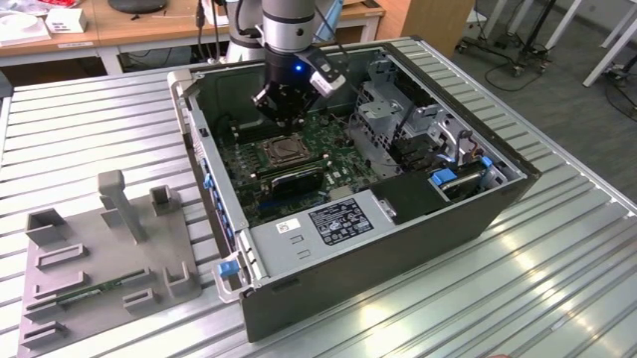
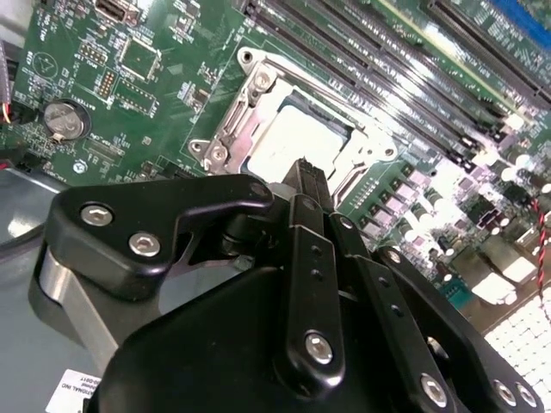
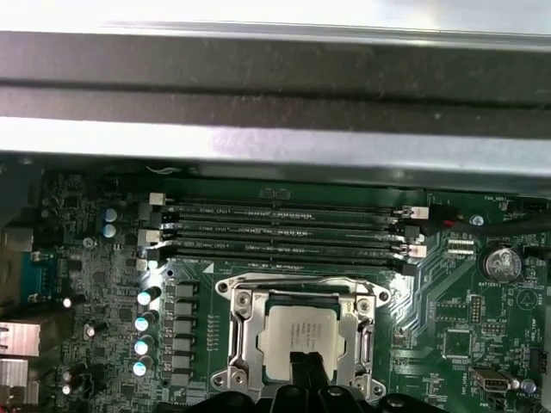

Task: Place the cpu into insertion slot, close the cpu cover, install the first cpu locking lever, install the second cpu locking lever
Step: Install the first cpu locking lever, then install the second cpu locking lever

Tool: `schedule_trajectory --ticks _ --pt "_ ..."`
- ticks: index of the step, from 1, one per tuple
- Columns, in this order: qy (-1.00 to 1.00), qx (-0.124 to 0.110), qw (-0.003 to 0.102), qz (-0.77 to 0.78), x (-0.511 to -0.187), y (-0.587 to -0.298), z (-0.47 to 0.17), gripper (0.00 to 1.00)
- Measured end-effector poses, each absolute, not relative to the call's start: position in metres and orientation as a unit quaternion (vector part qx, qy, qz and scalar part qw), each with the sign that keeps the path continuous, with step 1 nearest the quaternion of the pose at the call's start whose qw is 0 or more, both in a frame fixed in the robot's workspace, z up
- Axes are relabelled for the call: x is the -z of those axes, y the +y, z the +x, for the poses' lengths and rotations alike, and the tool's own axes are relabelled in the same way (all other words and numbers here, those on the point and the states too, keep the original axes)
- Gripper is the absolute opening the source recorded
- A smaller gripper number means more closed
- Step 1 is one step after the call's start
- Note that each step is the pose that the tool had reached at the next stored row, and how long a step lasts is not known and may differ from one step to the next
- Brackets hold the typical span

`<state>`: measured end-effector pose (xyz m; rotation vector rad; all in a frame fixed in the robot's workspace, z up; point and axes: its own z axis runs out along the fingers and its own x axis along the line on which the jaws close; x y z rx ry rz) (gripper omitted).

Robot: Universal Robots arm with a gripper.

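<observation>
1. The cpu [image 3: 301,331] lies flat in the slot [image 3: 225,286] on the green board [image 3: 448,318], inside the open case [image 1: 398,246], with its grey top facing up.
2. The cover [image 3: 245,334] appears to be down over it. Its frame rings the chip, and the top shows through the window.
3. The gripper [image 3: 306,363] hangs just above the socket, at the edge of the cpu farthest from the memory slots [image 3: 284,228]. In both wrist views its fingers are drawn together with only a thin seam between them, and they hold nothing.
4. I judge that placing the chip is done and that the work in hand is pressing the cover down or working the first lever. I cannot tell whether either lever is hooked, or whether the tips touch the cover.
5. A lever move calls for a narrow tip that pushes on the thin rod alone. The rod has to go down and sideways under its catch, and the tip must keep off the bare chip top.
6. The cpu is close to square, so it has no clear long axis. Its edges run square with the frame and parallel to the memory slots.
</observation>
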<state>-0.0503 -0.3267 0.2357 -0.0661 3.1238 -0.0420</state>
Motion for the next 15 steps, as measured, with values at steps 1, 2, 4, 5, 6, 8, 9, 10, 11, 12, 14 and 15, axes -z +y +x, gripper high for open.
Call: schedule_trajectory --ticks 1,2,4,5,6,8,9,10,11,12,14,15 --pt "1.000 0.013 0.009 -0.022 -0.2356 -0.3271 -0.0504 0.11" --pt "1.000 0.014 0.010 -0.024 -0.2356 -0.3272 -0.0507 0.11" --pt "0.999 0.014 0.013 -0.027 -0.2356 -0.3272 -0.0516 0.11" --pt "0.999 0.013 0.014 -0.028 -0.2355 -0.3272 -0.0516 0.11" --pt "0.999 0.013 0.014 -0.028 -0.2355 -0.3272 -0.0516 0.11" --pt "0.999 0.013 0.014 -0.035 -0.2356 -0.3272 -0.0519 0.11" --pt "0.999 0.013 0.014 -0.042 -0.2356 -0.3272 -0.0521 0.11" --pt "0.999 0.013 0.014 -0.042 -0.2356 -0.3272 -0.0521 0.11" --pt "0.999 0.013 0.014 -0.042 -0.2356 -0.3272 -0.0521 0.11" --pt "0.999 0.013 0.014 -0.042 -0.2356 -0.3272 -0.0521 0.11" --pt "0.999 0.013 0.014 -0.042 -0.2356 -0.3272 -0.0521 0.11" --pt "0.999 0.013 0.014 -0.042 -0.2358 -0.3273 -0.0522 0.11"
